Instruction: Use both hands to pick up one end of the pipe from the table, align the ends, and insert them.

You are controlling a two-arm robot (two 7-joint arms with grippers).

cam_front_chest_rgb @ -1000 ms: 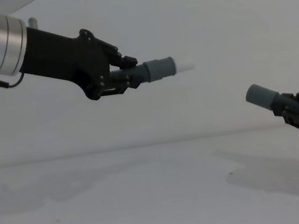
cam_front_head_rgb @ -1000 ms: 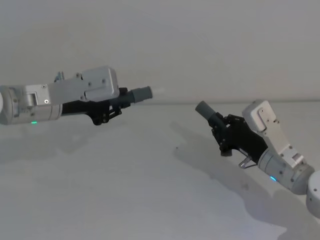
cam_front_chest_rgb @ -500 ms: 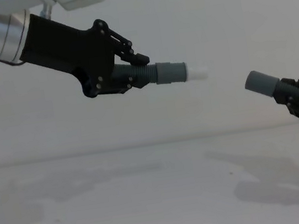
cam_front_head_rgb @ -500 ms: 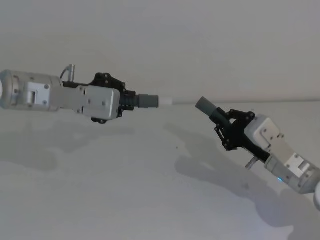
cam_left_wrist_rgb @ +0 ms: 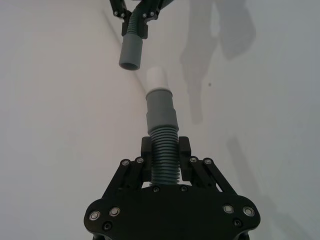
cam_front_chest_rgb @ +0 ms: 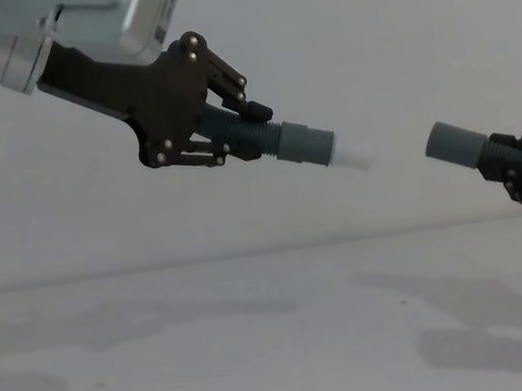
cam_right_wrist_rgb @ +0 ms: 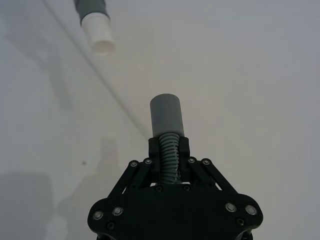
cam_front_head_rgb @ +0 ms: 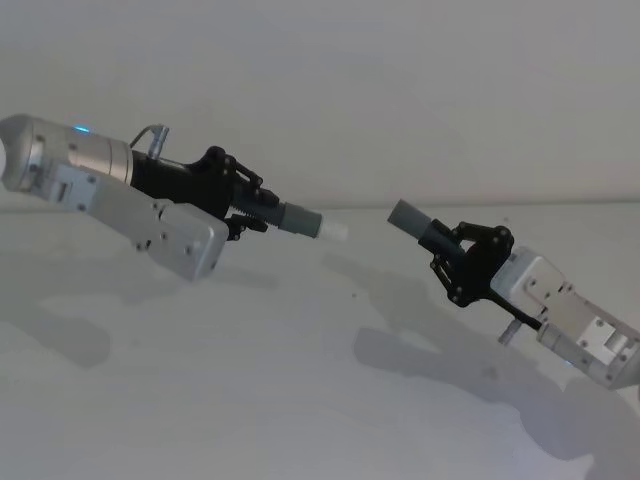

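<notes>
Both pipe pieces are held in the air above the white table [cam_front_head_rgb: 250, 400]. My left gripper [cam_front_head_rgb: 245, 200] is shut on the ribbed part of the short pipe piece [cam_left_wrist_rgb: 164, 160]. Its grey cuff [cam_front_chest_rgb: 307, 142] and whitish tip [cam_front_chest_rgb: 353, 155] slant down towards the right. My right gripper [cam_front_head_rgb: 465, 262] is shut on the other pipe piece, whose plain grey cuff [cam_front_head_rgb: 408, 215] points up and to the left. The two ends face each other across a small gap, the tip [cam_left_wrist_rgb: 158, 79] slightly to one side of the open cuff [cam_left_wrist_rgb: 131, 52]. In the right wrist view the cuff [cam_right_wrist_rgb: 167, 115] stands just beyond the gripper [cam_right_wrist_rgb: 169, 150].
A plain pale wall rises behind the table's far edge [cam_front_head_rgb: 560, 203]. The arms' shadows [cam_front_head_rgb: 430, 355] lie on the table under both grippers.
My left arm has rolled and tilted, so the short piece now slants downward and its tip sits nearer the right cuff. The right gripper has turned a little and barely shifted.
</notes>
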